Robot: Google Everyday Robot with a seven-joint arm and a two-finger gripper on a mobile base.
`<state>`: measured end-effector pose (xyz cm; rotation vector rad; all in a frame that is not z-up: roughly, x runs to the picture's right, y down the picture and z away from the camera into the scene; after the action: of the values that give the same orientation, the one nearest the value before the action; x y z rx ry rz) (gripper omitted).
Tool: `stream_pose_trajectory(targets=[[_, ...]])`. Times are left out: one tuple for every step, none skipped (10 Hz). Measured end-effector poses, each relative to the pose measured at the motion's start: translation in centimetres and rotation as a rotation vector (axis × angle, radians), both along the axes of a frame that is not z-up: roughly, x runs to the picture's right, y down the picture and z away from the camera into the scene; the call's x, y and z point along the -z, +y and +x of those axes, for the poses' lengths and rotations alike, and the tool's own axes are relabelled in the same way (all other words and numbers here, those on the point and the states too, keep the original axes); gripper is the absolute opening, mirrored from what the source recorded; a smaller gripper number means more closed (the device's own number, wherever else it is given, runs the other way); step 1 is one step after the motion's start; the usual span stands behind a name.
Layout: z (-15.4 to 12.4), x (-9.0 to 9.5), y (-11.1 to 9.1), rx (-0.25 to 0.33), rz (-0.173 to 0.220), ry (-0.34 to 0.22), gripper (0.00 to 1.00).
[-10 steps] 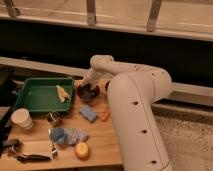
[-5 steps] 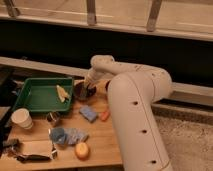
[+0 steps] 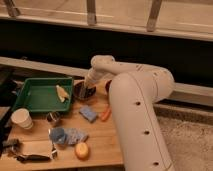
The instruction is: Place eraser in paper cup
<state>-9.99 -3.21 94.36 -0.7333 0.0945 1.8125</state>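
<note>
White hand (image 3: 89,90) is sitting closed at the dark bowl (image 3: 80,93), so it should be lifting straight before crossing to the paper cup (image 3: 21,118).

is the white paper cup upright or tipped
Upright: the white paper cup stands rim up. The gripper is shut, at the dark bowl beside the green tray.

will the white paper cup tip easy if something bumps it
Likely light, being small and paper, so a bump could slide or tip the paper cup. Standing upright, it shouldn't roll. The gripper, shut, is away at the dark bowl beside the green tray.
</note>
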Motion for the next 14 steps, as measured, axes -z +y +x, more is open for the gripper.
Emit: stream_pose_trajectory(targets=[[0.0, 0.4, -0.3, -0.004, 0.013, -0.001, 0.00], [0.1, 0.9, -0.7, -0.007, 0.026, 0.000, 0.00], [0.2, 1.5, -1.3, -0.011, 0.043, 0.003, 0.00], [0.4, 2.5, -2.1, -0.019, 0.071, 0.008, 0.00], [0.7, 3.3, -2.8, -0.026, 0.091, 0.011, 0.00], [1.3, 4.7, -3.9, -0.039, 0.120, 0.013, 0.00], [1.8, 6.1, -4.8, -0.046, 0.144, 0.013, 0.00], [1.9, 7.3, -5.5, -0.049, 0.163, 0.007, 0.00], [1.7, 8.7, -6.0, -0.050, 0.185, -0.008, 0.00], [0.9, 10.2, -6.0, -0.038, 0.211, -0.040, 0.00], [-0.4, 11.3, -5.7, -0.019, 0.230, -0.077, 0.00], [-1.5, 11.8, -5.6, -0.001, 0.238, -0.107, 0.00], [-3.4, 12.4, -5.6, 0.026, 0.246, -0.154, 0.00], [-5.9, 12.8, -5.5, 0.058, 0.247, -0.214, 0.00]])
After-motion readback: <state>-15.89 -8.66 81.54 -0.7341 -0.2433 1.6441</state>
